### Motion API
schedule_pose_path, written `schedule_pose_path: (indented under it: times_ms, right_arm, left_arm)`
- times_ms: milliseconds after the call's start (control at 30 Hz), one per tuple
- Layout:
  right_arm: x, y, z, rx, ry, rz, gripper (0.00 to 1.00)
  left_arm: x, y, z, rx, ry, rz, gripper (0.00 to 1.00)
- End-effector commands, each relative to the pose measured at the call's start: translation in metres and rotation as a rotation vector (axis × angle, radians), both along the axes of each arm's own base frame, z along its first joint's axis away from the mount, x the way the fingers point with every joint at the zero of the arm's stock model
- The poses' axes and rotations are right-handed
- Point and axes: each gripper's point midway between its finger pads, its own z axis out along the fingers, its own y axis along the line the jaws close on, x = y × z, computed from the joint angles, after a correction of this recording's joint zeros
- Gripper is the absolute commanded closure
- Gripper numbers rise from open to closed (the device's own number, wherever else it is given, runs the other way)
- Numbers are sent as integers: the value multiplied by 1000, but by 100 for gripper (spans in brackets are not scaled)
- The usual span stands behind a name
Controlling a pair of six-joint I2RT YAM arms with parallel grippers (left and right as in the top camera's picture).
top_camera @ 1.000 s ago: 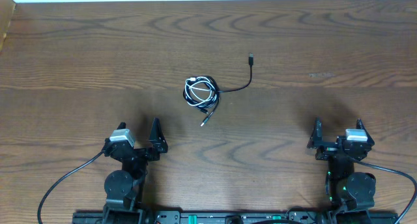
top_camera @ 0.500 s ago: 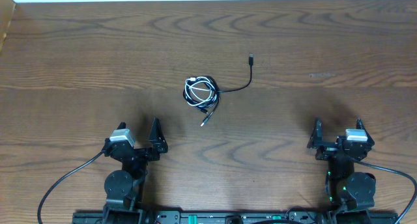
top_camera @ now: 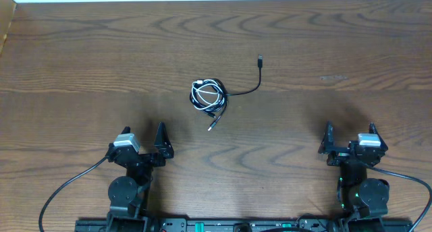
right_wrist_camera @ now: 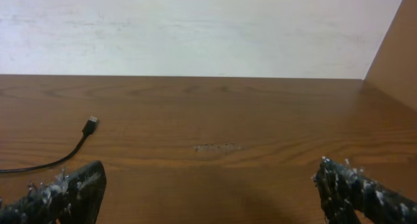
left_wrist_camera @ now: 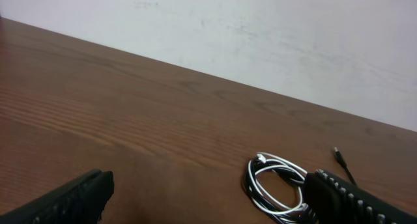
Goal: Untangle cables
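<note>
The left pincer [top_camera: 143, 143] stands wide and holds nothing, well above the near edge of the worktop [top_camera: 81, 63]. The right pincer [top_camera: 351, 143] is the same: jaws spread full, nothing between them, parked at the near edge on its own side. Over the last second neither has stirred, and nothing on the worktop has shifted, so the untangling has not begun.

Out from them, near the middle of the worktop and well apart from both pincers, lie the cables [top_camera: 208, 96]. They sit in a small tight coil of black and white loops laid over one another. One black tail runs out to the right and away, ending in a plug [top_camera: 260, 59]. A shorter end [top_camera: 211, 126] pokes out of the coil toward the arms.

The coil is somewhat nearer the left arm. I judge the next move to be a reach from either side, probably for the free tail.
</note>
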Motion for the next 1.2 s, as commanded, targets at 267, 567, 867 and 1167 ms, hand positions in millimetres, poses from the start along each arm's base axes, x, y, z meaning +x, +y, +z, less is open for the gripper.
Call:
schedule_pose_path:
  times_ms: [267,567,867,1167]
  right_arm:
    - [0,-2,0,4,-2,-7,1]
    - [0,-2,0,4,-2,-7,1]
    - [0,-2,0,4,-2,-7,1]
    - [0,-2,0,4,-2,-7,1]
  left_arm:
    - [-1,8,-16,37,49,43,1]
    - [-1,10,-16,60,49,52,2]
    - [-3,9,-16,61,67,44,1]
    - [-16,10,10,22,108,50,1]
